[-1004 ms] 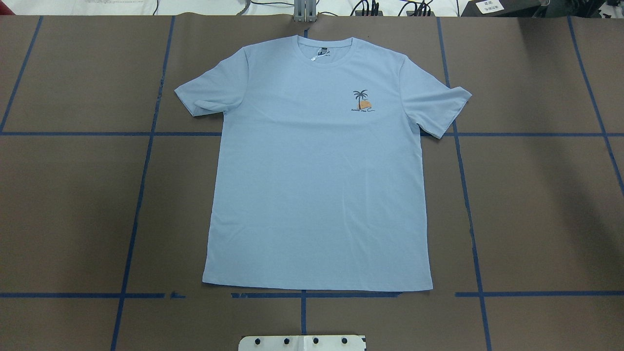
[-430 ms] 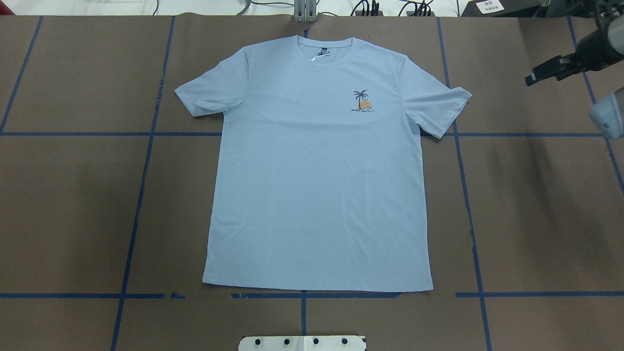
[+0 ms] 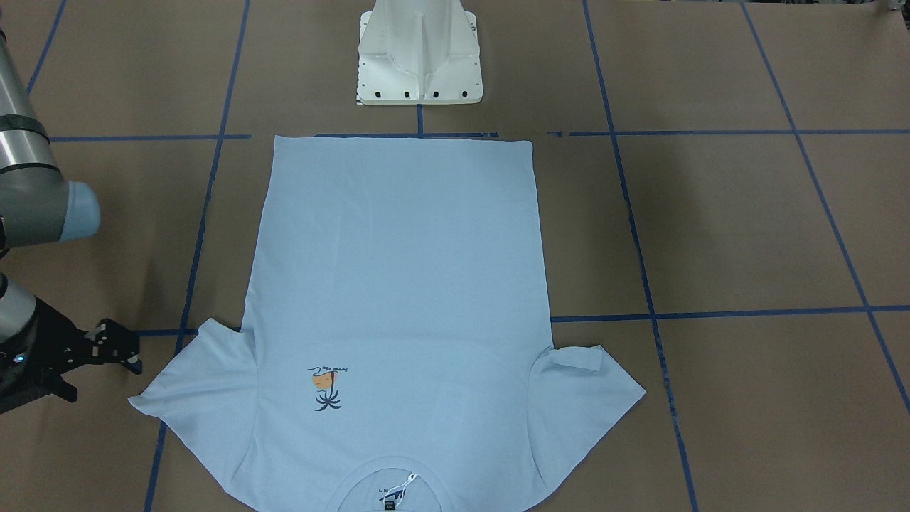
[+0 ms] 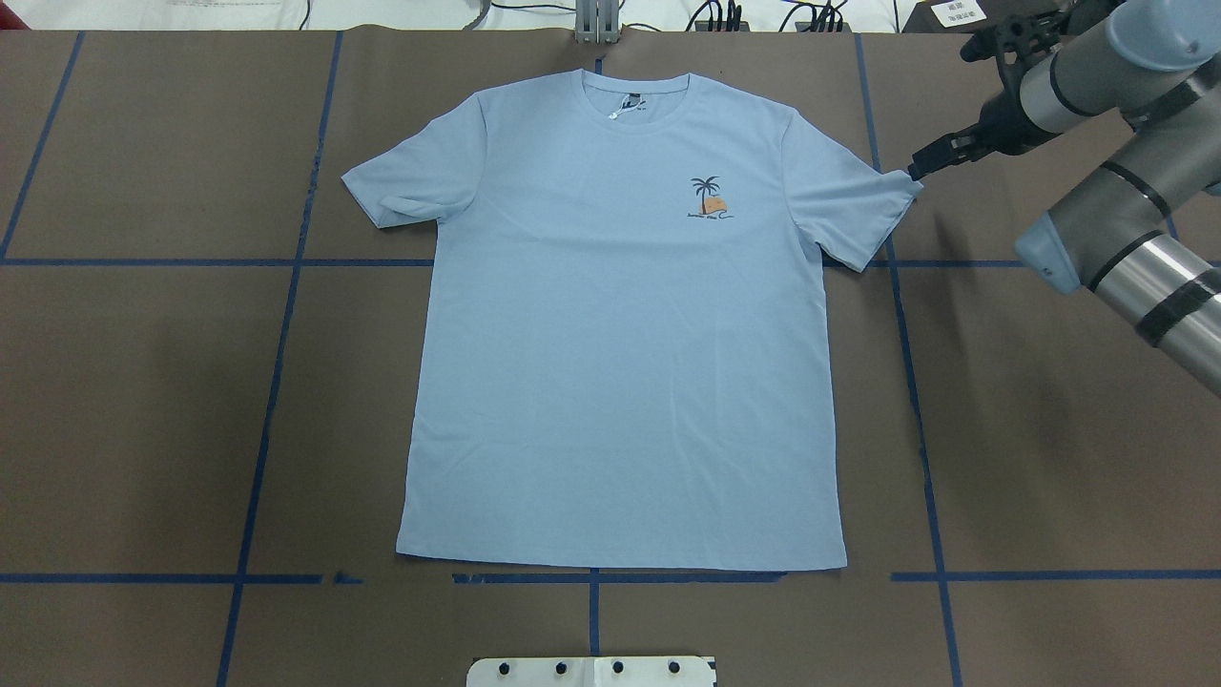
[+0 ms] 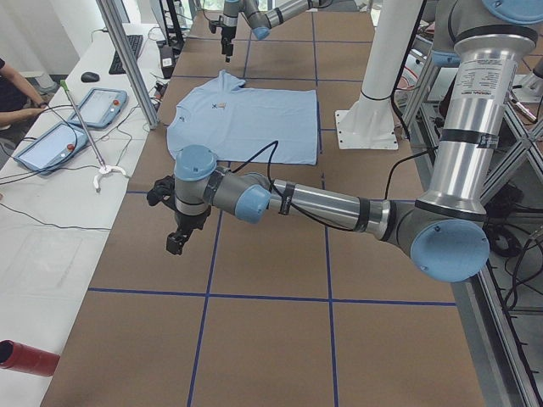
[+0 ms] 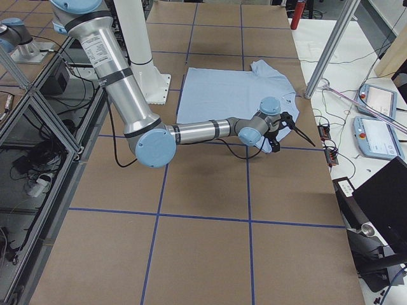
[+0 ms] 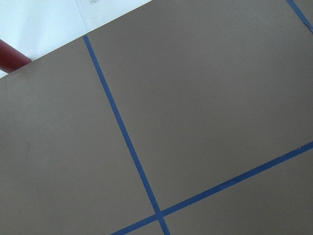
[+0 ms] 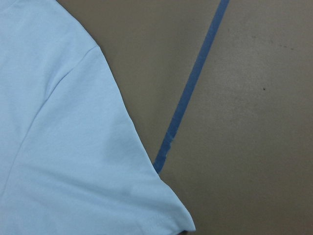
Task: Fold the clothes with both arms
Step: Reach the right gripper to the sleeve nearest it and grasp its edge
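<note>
The light blue T-shirt (image 4: 620, 363) lies flat and face up in the middle of the bench (image 4: 143, 382). Its long axis runs straight out from the white pedestal (image 3: 419, 50) — hem nearest it, collar pointing to the far edge, sleeves spread to either side. A small orange-and-navy palm print (image 4: 709, 198) sits on the chest. A neck label (image 4: 625, 107) shows inside the collar, its writing too small to read.

The right tool (image 4: 920, 167) sits just beside the tip of the sleeve (image 4: 854, 205) on the robot's right; its jaws are apart. The left tool (image 5: 176, 242) hangs over bare brown paper and blue tape lines (image 4: 277, 363), well apart from the shirt — its jaws are open too.
</note>
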Robot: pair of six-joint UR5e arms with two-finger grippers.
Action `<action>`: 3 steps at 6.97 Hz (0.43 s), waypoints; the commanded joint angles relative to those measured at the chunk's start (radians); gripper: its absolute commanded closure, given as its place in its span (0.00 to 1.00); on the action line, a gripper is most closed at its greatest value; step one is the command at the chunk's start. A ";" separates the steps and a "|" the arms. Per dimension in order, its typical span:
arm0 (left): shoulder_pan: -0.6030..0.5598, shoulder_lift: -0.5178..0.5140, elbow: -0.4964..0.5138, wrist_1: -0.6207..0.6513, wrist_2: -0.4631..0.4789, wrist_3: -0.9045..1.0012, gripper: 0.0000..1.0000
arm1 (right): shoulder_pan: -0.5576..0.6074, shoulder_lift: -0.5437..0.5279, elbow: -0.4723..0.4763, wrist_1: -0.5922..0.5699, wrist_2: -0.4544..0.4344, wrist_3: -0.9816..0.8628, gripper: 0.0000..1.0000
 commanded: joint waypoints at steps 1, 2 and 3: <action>0.000 -0.001 -0.003 0.000 -0.001 -0.007 0.00 | -0.027 0.028 -0.116 0.127 -0.032 0.068 0.02; 0.000 0.001 -0.005 0.000 -0.001 -0.007 0.00 | -0.032 0.032 -0.150 0.167 -0.035 0.080 0.02; 0.000 0.001 -0.002 -0.002 -0.001 -0.006 0.00 | -0.043 0.032 -0.154 0.168 -0.039 0.080 0.05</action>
